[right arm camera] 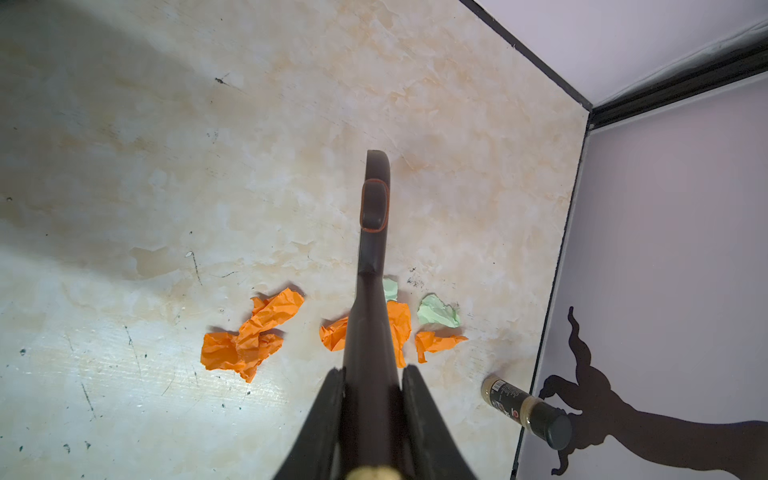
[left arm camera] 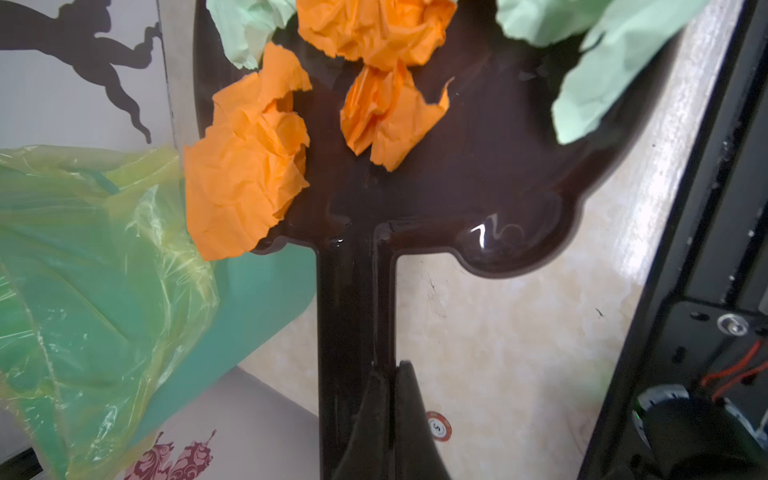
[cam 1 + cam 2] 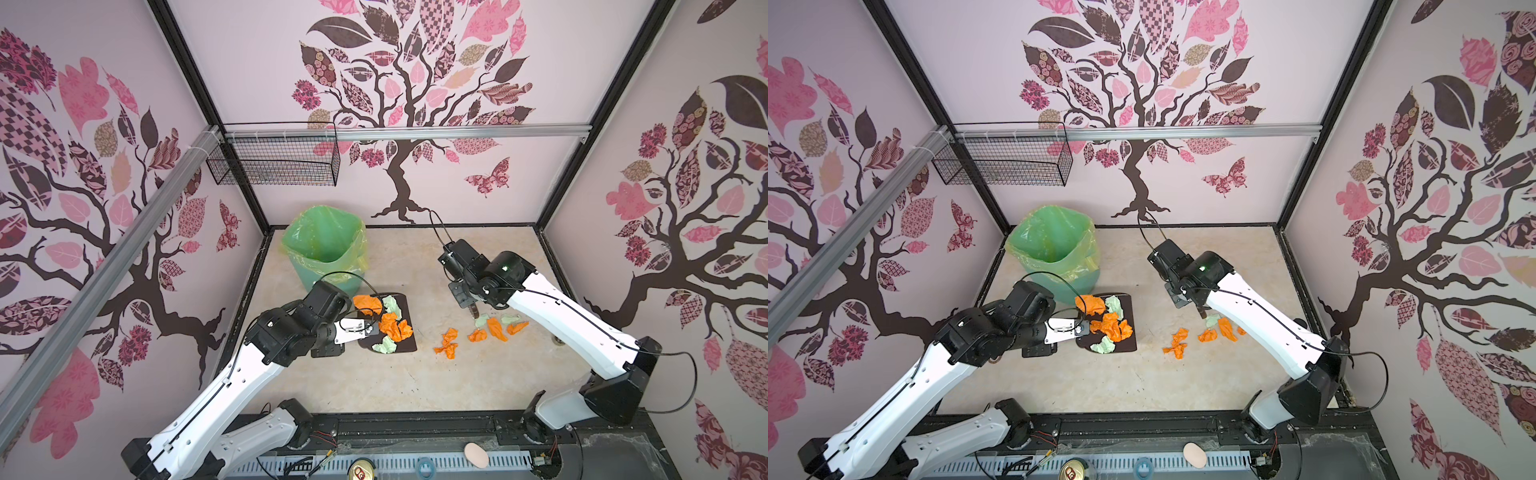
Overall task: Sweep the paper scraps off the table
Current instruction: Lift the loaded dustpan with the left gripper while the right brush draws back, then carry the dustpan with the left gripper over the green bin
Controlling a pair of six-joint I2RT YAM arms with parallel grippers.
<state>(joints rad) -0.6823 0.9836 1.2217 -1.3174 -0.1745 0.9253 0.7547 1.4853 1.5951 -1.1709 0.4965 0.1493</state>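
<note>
My left gripper (image 2: pixel 388 370) is shut on the handle of a dark brown dustpan (image 2: pixel 478 174), which sits just right of the bin in both top views (image 3: pixel 409 345) (image 3: pixel 1129 345). Several orange and mint paper scraps (image 3: pixel 395 328) lie heaped on the pan. One orange wad (image 2: pixel 245 183) hangs over its edge. More paper scraps (image 3: pixel 446 343) (image 1: pixel 249 336) lie in a loose row on the table (image 3: pixel 415 386). My right gripper (image 1: pixel 374 372) is shut on a dark brush handle (image 1: pixel 374 249), which points out over that row. Its lower end (image 3: pixel 473 311) hangs by a mint scrap (image 1: pixel 436 311).
A teal bin with a yellow-green liner (image 3: pixel 324 241) stands at the back left, close to the dustpan. A spice jar (image 1: pixel 523 411) lies by the right wall. A wire basket (image 3: pixel 274 162) hangs on the back rail. Small oddments lie along the black front rail (image 3: pixel 415 428).
</note>
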